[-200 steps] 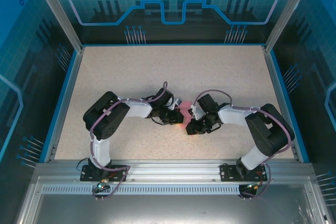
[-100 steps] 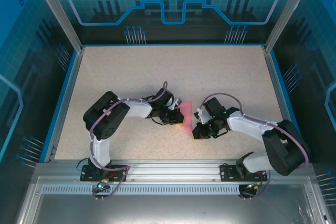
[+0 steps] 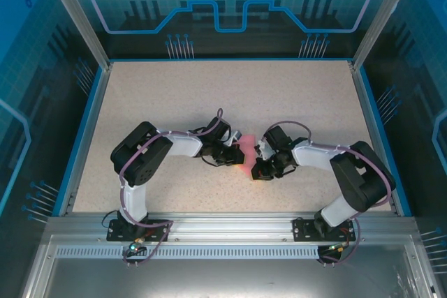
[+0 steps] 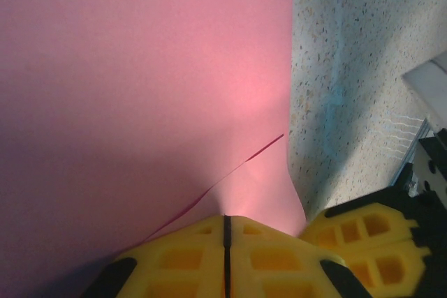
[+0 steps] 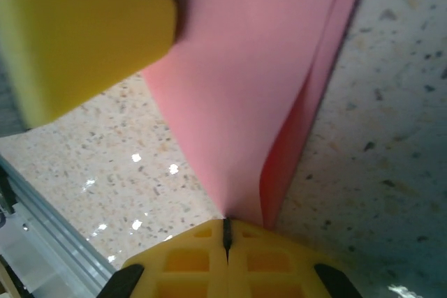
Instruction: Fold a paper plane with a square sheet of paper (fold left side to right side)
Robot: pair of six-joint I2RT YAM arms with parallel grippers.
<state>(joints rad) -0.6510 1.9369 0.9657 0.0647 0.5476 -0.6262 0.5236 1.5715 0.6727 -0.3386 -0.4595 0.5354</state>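
Because a side-to-side fold needs one part of the paper anchored while another is carried over, the two arms meet at the middle of the speckled beige tabletop (image 3: pixel 209 95), where the thin, matte pink-red sheet of paper (image 3: pixel 244 151) lies between them.

The left gripper (image 4: pixel 225 239) has its yellow fingers pressed together with no gap, their tips at the sheet's near edge. A fine raised crease (image 4: pixel 237 165) runs across the paper towards them. Whether they pinch a layer or only bear down on it cannot be told. Either way, its job looks like that of a weight, stopping the paper sliding on the smooth table.

The right gripper (image 5: pixel 225 242) is likewise closed. Seen from its own wrist, two layers of the sheet (image 5: pixel 244 68) converge into its fingertips, the upper one bowing up off the table, so it appears clamped on a corner. One finger of the left gripper (image 5: pixel 84 33) rests just beside that flap.

The fold looks under way, not yet flattened.
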